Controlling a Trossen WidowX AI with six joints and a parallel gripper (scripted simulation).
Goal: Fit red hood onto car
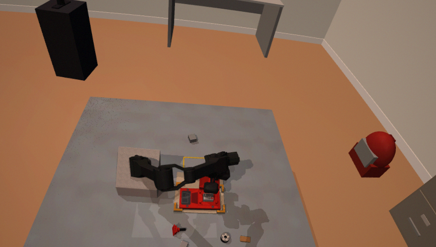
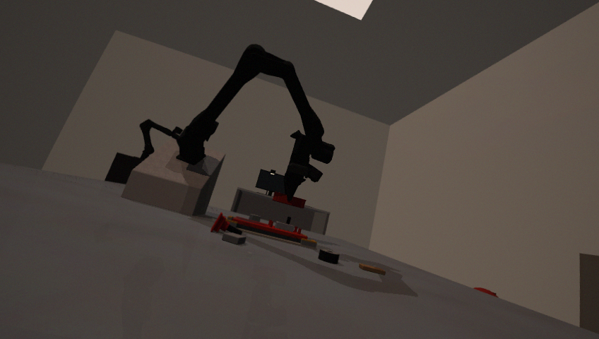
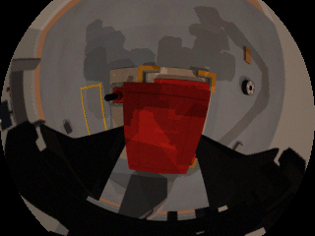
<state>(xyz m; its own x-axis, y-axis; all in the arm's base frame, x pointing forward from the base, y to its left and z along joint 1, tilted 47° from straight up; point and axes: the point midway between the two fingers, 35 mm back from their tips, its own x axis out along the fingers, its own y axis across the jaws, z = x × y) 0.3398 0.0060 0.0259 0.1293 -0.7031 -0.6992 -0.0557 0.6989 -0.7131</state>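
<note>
the gripper [image 1: 212,183] [image 2: 289,196] [image 3: 161,133] has the hood [image 1: 204,181] [image 2: 298,203] [image 3: 164,123] between its fingers, which stand wide apart, one on each side of the red shell. in the exterior view the hood hangs just left of centre, up off the table [image 1: 244,128] [image 2: 168,272] [image 3: 162,29], with air between it and the chassis [image 1: 198,207] [image 2: 268,229] [image 3: 182,82]. in the top view it shows just above the chassis, partly under the dark arm [image 1: 165,178] [image 2: 222,96], and it is not on the pegs.

the chassis sits in the jig [image 1: 178,209] [image 2: 309,243] [image 3: 213,81], below the centre of the top view, between orange corner pieces. the engine [image 1: 208,197] [image 2: 284,227] is in place on its deck. in the wrist view the hood fills the middle and covers most of the chassis, so how its holes line up with the pegs cannot be told.

a yellow outline [image 1: 193,157] [image 3: 93,87] lies above the jig in the top view, partly behind the arm. at the bottom of that view are a red cone [image 1: 175,229] [image 2: 218,223] with a dark stem, a wheel [image 1: 222,237] [image 2: 328,257] [image 3: 245,88], and, just right of the wheel, a small orange block [image 1: 244,238] [image 2: 371,269] [image 3: 248,55].
</note>
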